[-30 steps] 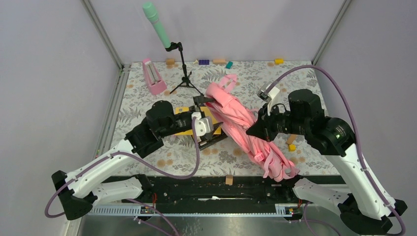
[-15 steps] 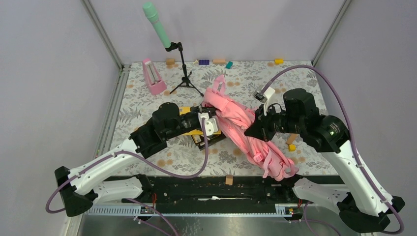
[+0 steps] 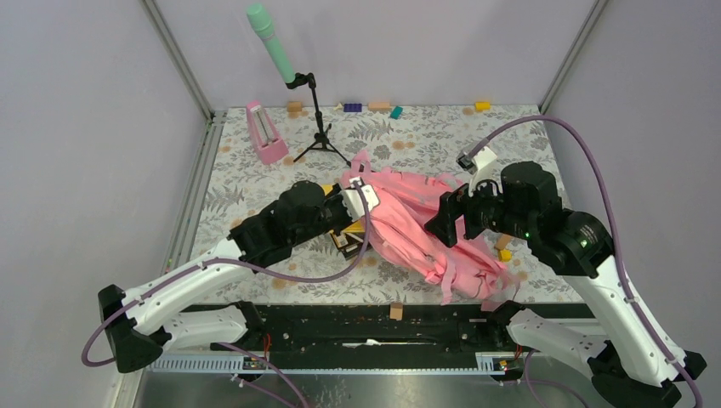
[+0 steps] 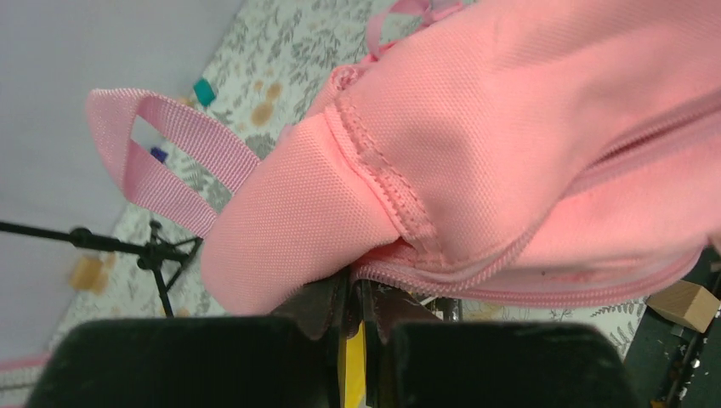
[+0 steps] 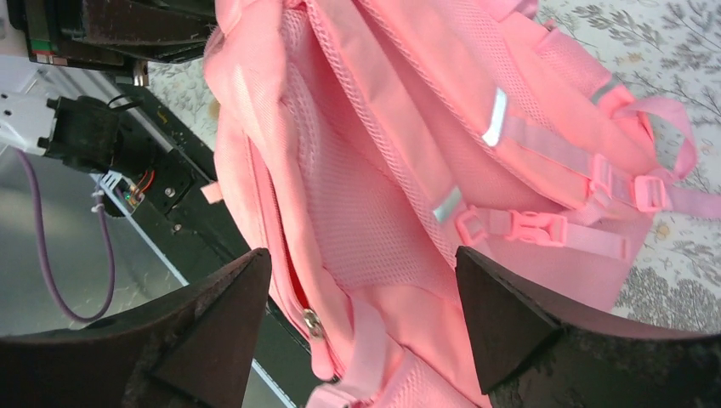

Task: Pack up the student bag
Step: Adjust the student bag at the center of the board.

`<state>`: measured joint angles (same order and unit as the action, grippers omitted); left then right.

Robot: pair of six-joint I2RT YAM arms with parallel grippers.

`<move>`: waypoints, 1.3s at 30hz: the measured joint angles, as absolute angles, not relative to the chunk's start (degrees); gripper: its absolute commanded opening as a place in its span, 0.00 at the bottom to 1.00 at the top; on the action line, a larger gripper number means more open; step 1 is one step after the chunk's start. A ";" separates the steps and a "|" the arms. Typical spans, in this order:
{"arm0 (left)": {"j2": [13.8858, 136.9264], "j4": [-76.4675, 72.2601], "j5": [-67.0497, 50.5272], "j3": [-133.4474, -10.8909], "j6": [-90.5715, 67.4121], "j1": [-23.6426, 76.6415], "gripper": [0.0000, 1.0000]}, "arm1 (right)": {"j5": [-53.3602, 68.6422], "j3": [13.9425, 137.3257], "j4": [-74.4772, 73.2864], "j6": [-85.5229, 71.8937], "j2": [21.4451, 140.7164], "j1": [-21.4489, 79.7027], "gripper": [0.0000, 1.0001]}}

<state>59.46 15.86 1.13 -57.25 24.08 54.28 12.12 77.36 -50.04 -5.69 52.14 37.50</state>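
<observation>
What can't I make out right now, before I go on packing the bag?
Left wrist: whether the shut left end effector has the student bag pinched; the bag's fabric covers the fingertips.
Top external and left wrist: what the yellow item under the bag is; the bag and the left arm cover most of it.
Right wrist: the bag's inside; the zipper gives no view within.

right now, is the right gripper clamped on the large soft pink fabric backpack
No, the right gripper has its fingers spread wide, and the pink fabric backpack shows in the open gap between them.
</observation>
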 measured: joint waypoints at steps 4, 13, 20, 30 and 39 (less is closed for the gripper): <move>60.64 18.65 2.63 -57.89 19.31 52.47 0.00 | 8.71 77.12 -50.59 -7.99 51.07 37.50 0.84; 61.04 19.77 2.39 -57.89 13.34 49.17 0.00 | 12.73 67.48 -47.33 -19.59 43.92 37.50 0.66; 63.09 19.88 2.39 -57.89 11.07 47.88 0.00 | 17.34 58.54 -44.51 -26.89 42.68 39.53 0.48; 64.58 19.88 2.37 -57.91 9.21 46.06 0.00 | 15.46 58.19 -38.26 -30.33 44.16 49.25 0.43; 64.62 19.90 2.17 -57.91 8.47 45.30 0.00 | 4.34 58.19 -39.27 -30.22 47.90 53.54 0.42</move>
